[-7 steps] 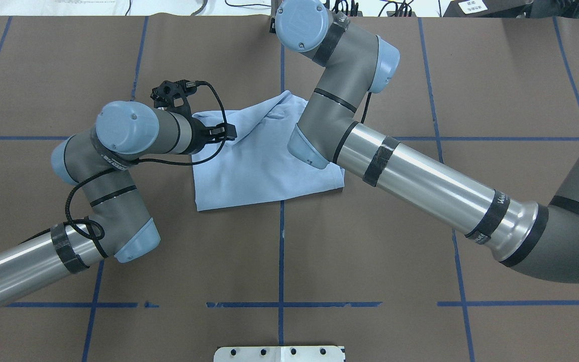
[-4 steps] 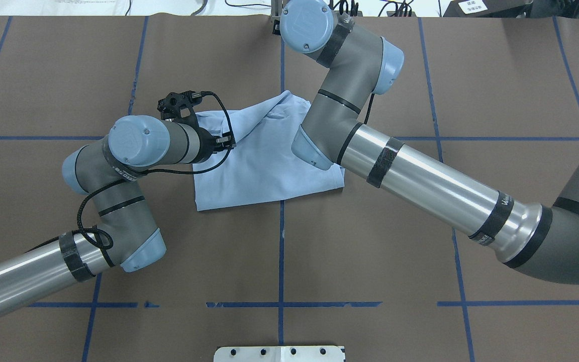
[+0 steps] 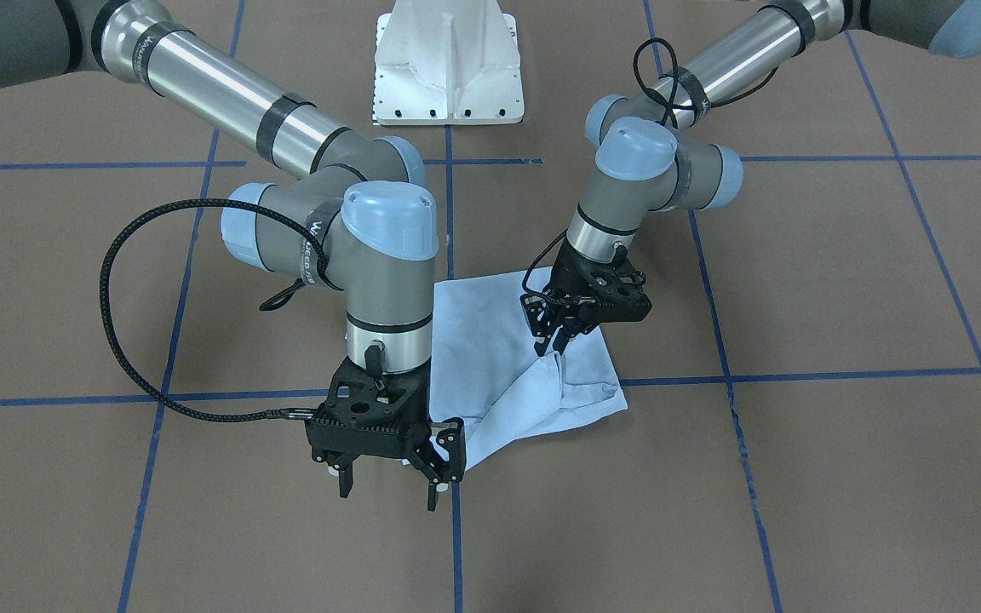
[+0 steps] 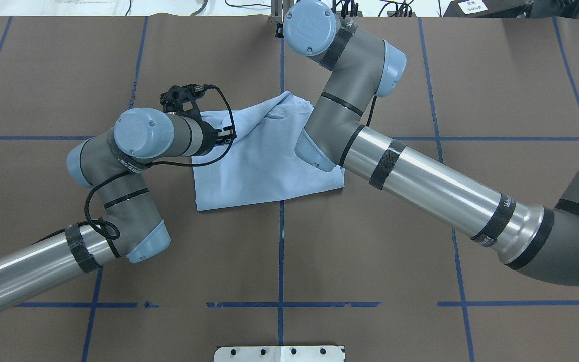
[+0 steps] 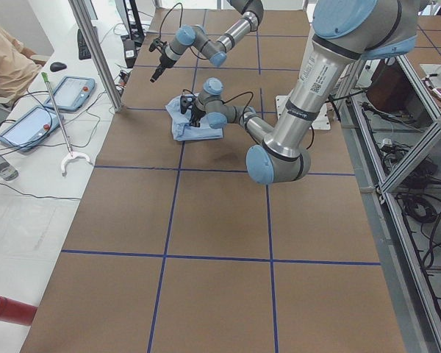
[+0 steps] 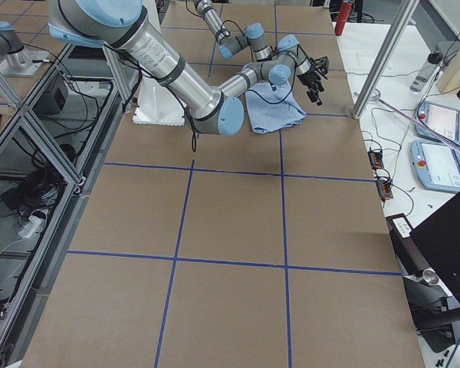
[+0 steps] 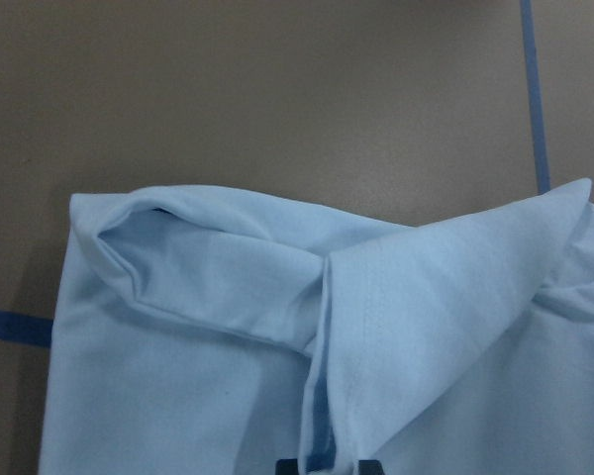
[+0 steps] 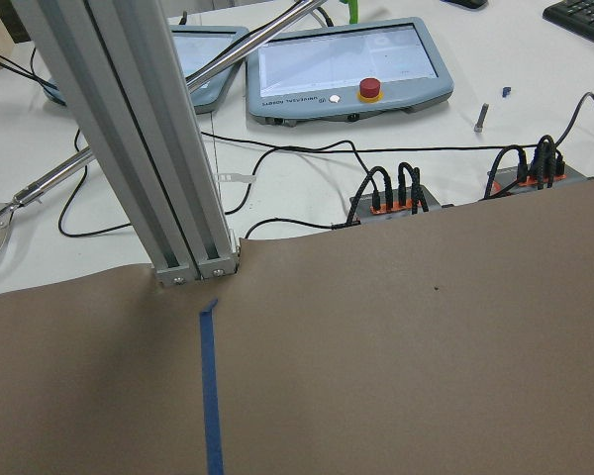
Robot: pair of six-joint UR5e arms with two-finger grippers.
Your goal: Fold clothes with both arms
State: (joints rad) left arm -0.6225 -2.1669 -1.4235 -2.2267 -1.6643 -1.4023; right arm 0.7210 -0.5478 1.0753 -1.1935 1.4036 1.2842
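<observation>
Brown-papered bench (image 4: 370, 266), blue tape grid: cloth half-folded at its far middle. My left end effector (image 3: 552, 345) is closing on a raised fold; my right end effector (image 3: 388, 489) hangs spread, empty, beside one corner. Best, I judge: carry the fold across low, keeping the edges aligned.

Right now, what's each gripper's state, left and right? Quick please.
Left gripper: closing on a raised fold of the cloth.
Right gripper: open, holding nothing.
</observation>
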